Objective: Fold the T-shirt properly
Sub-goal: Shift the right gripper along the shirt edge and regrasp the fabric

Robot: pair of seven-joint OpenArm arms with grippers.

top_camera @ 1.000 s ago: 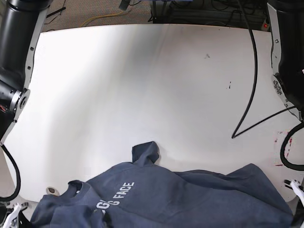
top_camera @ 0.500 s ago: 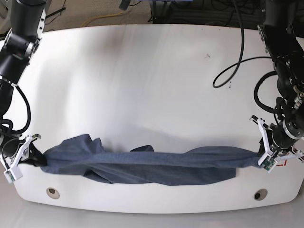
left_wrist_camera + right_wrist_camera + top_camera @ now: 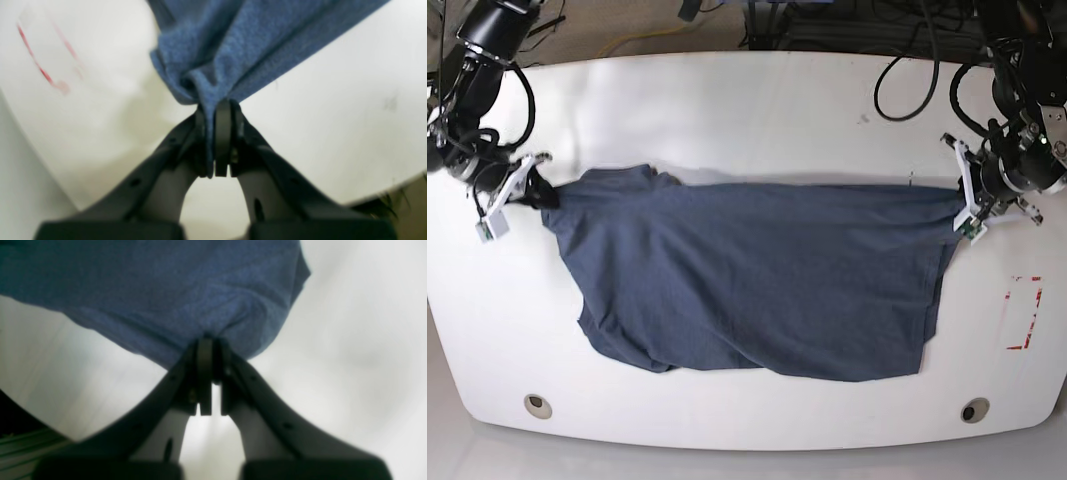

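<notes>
The dark navy T-shirt point(image 3: 747, 280) is spread over the middle of the white table point(image 3: 747, 110), stretched between both arms along its far edge. My left gripper point(image 3: 962, 205) sits at the right of the base view, shut on the shirt's right corner; the left wrist view shows the blue cloth point(image 3: 227, 43) pinched between its fingers point(image 3: 223, 133). At the left of the base view my right gripper point(image 3: 539, 192) is shut on the other corner, with cloth point(image 3: 160, 300) bunched at its fingertips point(image 3: 204, 366). No lettering shows.
A red-outlined rectangle point(image 3: 1023, 312) is marked on the table near its right edge. Two round holes point(image 3: 538, 405) point(image 3: 973, 410) sit near the front corners. Black cables point(image 3: 927, 70) hang over the back right. Bare tabletop lies behind the shirt.
Both grippers have carried the shirt away from the front edge toward the table's middle. The cloth, a twisted band half a second ago, is now spread open, its far edge still held above the table.
</notes>
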